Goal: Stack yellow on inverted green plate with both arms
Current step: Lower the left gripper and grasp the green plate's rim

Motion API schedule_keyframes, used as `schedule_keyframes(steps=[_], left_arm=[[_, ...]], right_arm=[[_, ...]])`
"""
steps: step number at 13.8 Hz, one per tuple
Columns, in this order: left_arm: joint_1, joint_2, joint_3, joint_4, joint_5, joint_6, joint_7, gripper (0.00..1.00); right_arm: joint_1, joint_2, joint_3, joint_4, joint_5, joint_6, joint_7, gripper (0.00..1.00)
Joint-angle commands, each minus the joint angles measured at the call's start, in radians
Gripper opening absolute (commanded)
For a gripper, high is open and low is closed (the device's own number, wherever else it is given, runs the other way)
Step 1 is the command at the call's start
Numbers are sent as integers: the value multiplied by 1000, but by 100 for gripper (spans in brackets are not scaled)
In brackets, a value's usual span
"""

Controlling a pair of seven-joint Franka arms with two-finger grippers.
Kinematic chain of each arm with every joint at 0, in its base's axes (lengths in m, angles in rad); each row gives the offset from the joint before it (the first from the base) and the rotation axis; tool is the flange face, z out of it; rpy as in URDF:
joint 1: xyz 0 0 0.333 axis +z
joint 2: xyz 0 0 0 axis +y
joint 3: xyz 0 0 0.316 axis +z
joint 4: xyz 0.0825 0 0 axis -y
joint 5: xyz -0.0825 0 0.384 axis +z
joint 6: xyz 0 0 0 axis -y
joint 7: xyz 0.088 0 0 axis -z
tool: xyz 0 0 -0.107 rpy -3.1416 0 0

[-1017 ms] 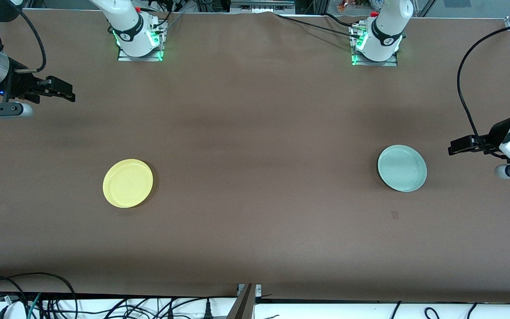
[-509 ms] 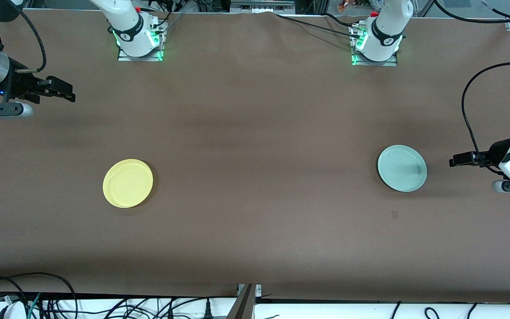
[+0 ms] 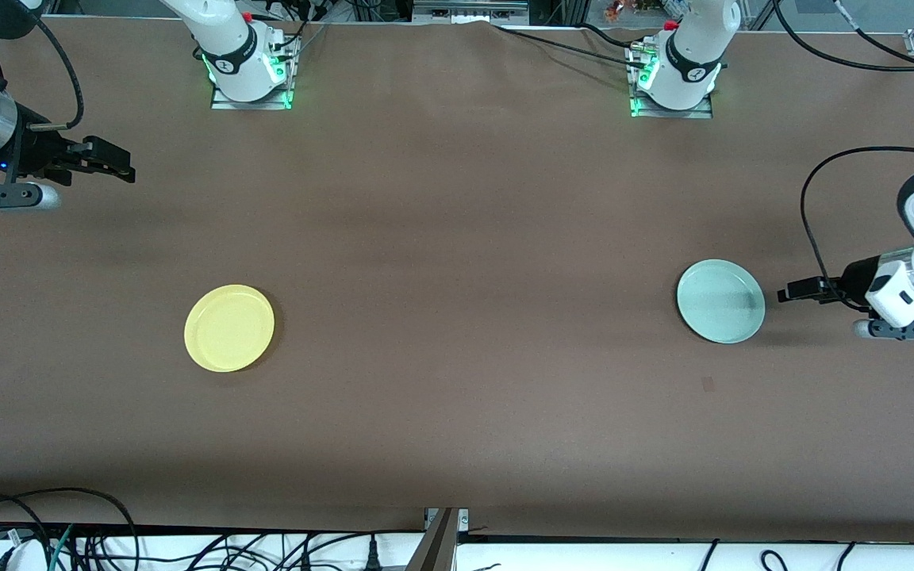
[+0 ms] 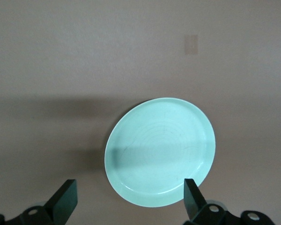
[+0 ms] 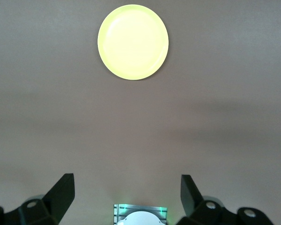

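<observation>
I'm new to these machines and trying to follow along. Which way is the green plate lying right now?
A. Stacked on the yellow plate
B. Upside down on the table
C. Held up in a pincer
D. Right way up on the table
D: the green plate lies alone on the table with its hollow side and raised rim facing up, and the left pincer is open beside it, not touching.

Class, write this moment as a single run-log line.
left gripper: open, beside green plate | right gripper: open, waiting | yellow plate: on table, untouched | green plate: upright, not inverted
</observation>
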Motion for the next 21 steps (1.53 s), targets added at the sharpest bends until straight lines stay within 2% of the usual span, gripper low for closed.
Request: schedule_keyframes(steps=[1,7,16,18,19,21], left_arm=[[10,-20,-1,-101,-39,83,58,100],[11,47,33,-182,-131,212,150,100],[-16,121,33,-167,-157,332,150,100],[-16,120,33,-167,-157,332,150,82],[-16,119,31,-167,-157,332,151,62],[-15,115,31,-167,-156,322,151,45]], right_arm=[[1,8,3,22,-12,-10,-6,100],[1,8,3,22,-12,-10,-6,100],[1,8,4,22,-11,-10,-6,100],[1,8,4,22,-11,-9,-6,100],[1,8,4,22,-11,-10,-8,100],[1,7,4,22,-11,-12,-6,100]])
